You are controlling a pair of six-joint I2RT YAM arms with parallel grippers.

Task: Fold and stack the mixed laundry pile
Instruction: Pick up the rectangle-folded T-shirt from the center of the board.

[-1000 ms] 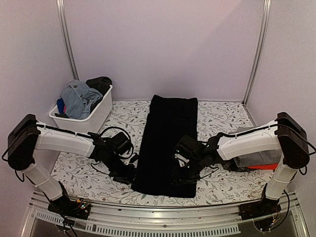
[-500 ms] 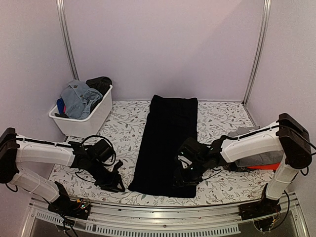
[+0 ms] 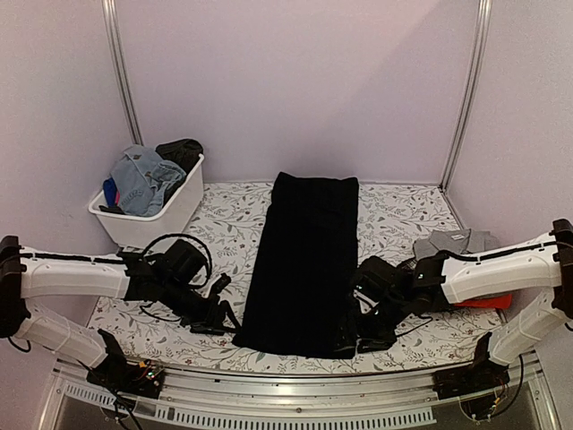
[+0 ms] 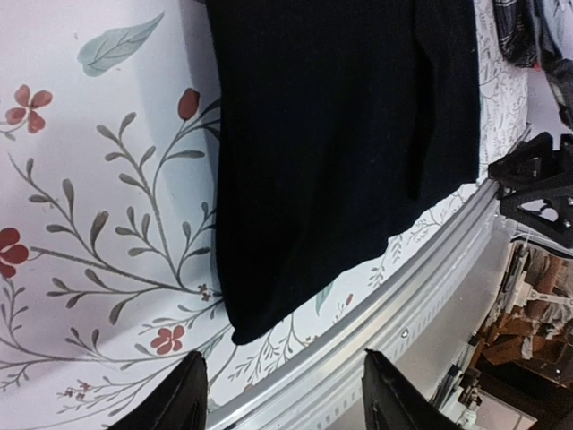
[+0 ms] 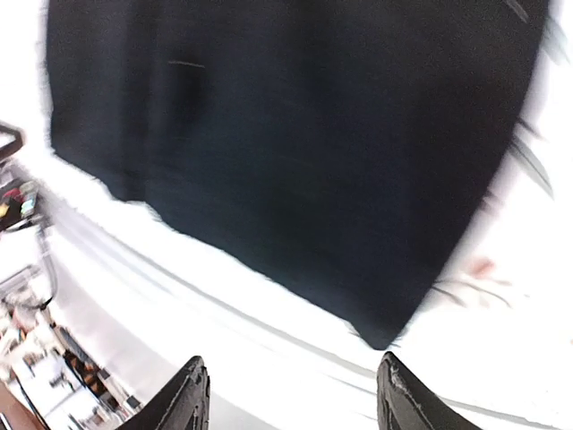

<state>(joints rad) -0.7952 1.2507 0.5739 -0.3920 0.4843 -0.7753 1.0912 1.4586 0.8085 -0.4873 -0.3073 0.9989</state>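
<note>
The left gripper (image 3: 222, 315) sits low with its jaws spread and nothing between them, just off the near-left corner of the black garment (image 3: 304, 260). In its own wrist view the gripper (image 4: 286, 405) has that corner a little ahead of the tips. I cannot tell whether it touches the cloth. The right gripper (image 3: 356, 339) is spread just as wide and just as empty at the near-right corner. Its wrist view is blurred, but the gripper (image 5: 291, 399) clearly has open space between its fingers, and the garment (image 5: 295, 152) fills the frame ahead.

The garment lies as a long flat panel down the middle of the flowered surface (image 3: 403, 210). Under the right arm, a grey collared shirt (image 3: 457, 240) rests on a red piece (image 3: 483, 302).

The white plastic tub (image 3: 183, 193) at the far left holds a blue denim-like piece (image 3: 143, 179) and a dark garment (image 3: 179, 150).

A second ago both grippers were at the garment's near edge. The left arm has since swung out and come back beside the corner, and the right arm has stretched rightward. The garment has not shifted.
</note>
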